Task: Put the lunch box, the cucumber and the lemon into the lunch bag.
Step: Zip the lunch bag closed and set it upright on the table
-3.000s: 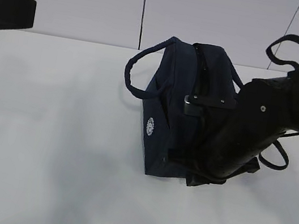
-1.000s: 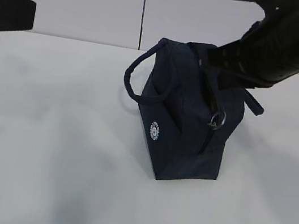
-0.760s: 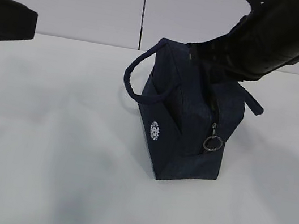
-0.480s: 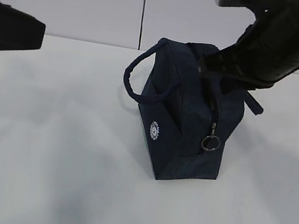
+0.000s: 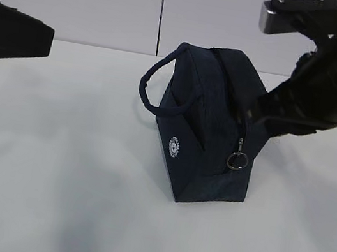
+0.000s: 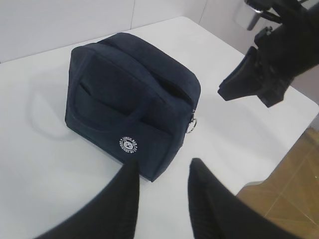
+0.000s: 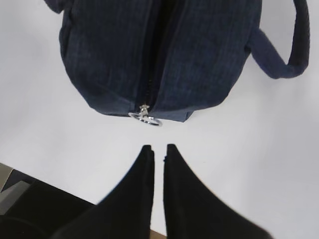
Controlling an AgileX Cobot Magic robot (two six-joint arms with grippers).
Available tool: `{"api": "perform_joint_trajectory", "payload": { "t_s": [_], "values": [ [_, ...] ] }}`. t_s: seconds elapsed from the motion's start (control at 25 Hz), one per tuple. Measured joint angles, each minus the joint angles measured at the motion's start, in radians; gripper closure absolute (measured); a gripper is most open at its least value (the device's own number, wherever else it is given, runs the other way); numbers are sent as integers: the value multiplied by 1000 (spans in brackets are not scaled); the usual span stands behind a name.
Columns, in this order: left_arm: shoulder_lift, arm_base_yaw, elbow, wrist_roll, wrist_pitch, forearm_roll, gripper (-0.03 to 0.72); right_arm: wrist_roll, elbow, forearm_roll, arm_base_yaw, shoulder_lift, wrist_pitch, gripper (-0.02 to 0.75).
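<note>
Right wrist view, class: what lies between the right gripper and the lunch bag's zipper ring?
Only bare white table separates the right gripper from the zipper ring on the lunch bag.

You get even, diffuse light on the white table [image 5: 50, 177], bright enough to wash out its texture. Shadows are soft: a faint grey one spreads right of the lunch bag [image 5: 211, 123], so the light perhaps comes from above left. The navy fabric reads dark blue, with visible seams. The right arm [image 5: 332, 76] looks slightly blurred. In the wrist views, the near fingers [image 6: 124, 199] are soft-edged silhouettes.
</note>
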Motion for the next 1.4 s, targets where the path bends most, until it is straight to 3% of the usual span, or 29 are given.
{"api": "perform_joint_trajectory", "payload": {
  "t_s": [0.16,0.4,0.52,0.68,0.8,0.92,1.16,1.4],
  "values": [
    [0,0,0,2,0,12,449,0,144,9,-2,-124,-92,678],
    [0,0,0,2,0,23,449,0,306,38,-74,-379,-206,680],
    [1,0,0,2,0,25,449,-10,332,99,-91,-491,-222,721],
    [1,0,0,2,0,25,449,-144,334,376,-93,-571,-226,731],
    [1,0,0,2,0,27,449,-386,334,667,-93,-578,-202,731],
    [1,0,0,2,0,35,449,-579,338,854,-93,-578,-162,731],
    [1,0,0,11,0,37,449,-677,338,812,-102,-578,-72,731],
    [1,0,0,14,0,37,449,-733,338,762,-271,-515,-5,731]
  ]
}}
